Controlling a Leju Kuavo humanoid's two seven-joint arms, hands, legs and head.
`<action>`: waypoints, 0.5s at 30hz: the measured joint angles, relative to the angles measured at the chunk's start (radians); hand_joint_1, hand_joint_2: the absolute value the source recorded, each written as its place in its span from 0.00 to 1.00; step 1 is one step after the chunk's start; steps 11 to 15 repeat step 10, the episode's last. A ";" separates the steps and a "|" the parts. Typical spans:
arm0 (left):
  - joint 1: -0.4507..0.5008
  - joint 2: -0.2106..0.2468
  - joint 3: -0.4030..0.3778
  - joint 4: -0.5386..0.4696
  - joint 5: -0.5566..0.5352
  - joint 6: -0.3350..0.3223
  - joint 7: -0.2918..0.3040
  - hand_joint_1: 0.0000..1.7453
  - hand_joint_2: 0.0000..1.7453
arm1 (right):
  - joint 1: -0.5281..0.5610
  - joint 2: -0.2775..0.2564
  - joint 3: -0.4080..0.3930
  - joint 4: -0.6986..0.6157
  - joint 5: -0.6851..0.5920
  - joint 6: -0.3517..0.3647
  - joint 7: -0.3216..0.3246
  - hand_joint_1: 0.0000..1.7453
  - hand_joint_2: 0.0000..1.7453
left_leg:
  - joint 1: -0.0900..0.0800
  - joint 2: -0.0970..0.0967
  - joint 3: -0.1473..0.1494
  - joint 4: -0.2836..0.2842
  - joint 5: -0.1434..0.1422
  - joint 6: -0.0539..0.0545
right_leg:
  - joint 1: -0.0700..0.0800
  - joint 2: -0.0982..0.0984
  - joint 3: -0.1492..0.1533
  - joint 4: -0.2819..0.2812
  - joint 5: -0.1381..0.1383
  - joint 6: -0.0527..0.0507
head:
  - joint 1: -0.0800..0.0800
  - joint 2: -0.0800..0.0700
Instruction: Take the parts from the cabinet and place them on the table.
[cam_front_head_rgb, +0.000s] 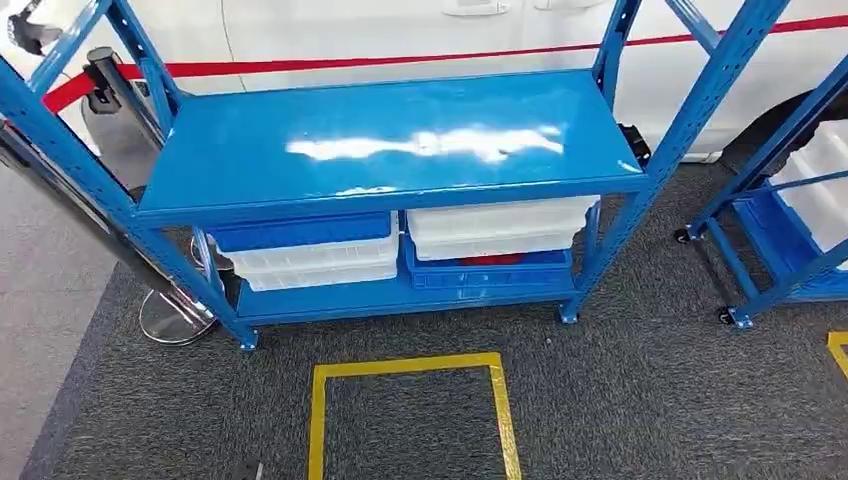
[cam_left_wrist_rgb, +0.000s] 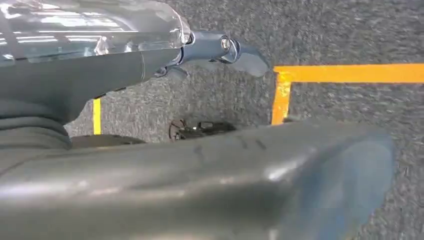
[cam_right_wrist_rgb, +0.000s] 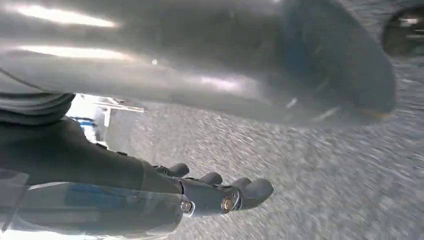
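From the head view, a blue metal cabinet (cam_front_head_rgb: 390, 150) of open shelves stands on dark grey carpet (cam_front_head_rgb: 620, 400). Its glossy top shelf is bare; on the lower shelf sit white and blue bins (cam_front_head_rgb: 305, 250), stacked in two piles side by side, something red showing in the right pile (cam_front_head_rgb: 490, 259). Yellow floor tape (cam_front_head_rgb: 410, 366) marks a square before it.

Left wrist view: the left hand (cam_left_wrist_rgb: 215, 50) hangs over carpet, fingers extended, holding nothing.

Right wrist view: the right hand (cam_right_wrist_rgb: 220, 192) likewise hangs with fingers loosely apart, empty.
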 joint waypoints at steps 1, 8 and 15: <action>0.000 0.000 0.000 0.000 0.000 -0.001 0.004 0.00 0.00 | 0.000 0.000 0.000 0.000 0.000 0.000 0.002 0.00 0.00 | 0.003 0.002 -0.023 0.019 -0.027 -0.003 | 0.000 0.000 0.009 0.000 -0.008 0.001 | 0.000 0.000; -0.003 0.001 0.000 0.000 -0.003 0.001 0.017 0.00 0.00 | -0.002 0.005 -0.001 0.000 -0.003 0.002 0.004 0.00 0.00 | -0.006 0.008 0.036 -0.265 0.161 0.024 | 0.002 0.000 0.053 0.001 -0.044 0.024 | 0.000 0.000; -0.002 0.000 0.000 0.000 -0.005 0.004 0.021 0.00 0.00 | -0.002 0.005 -0.001 0.001 -0.003 0.003 0.006 0.00 0.00 | -0.007 0.006 0.038 -0.268 0.181 0.035 | 0.002 0.000 0.061 -0.006 -0.045 0.037 | 0.000 0.000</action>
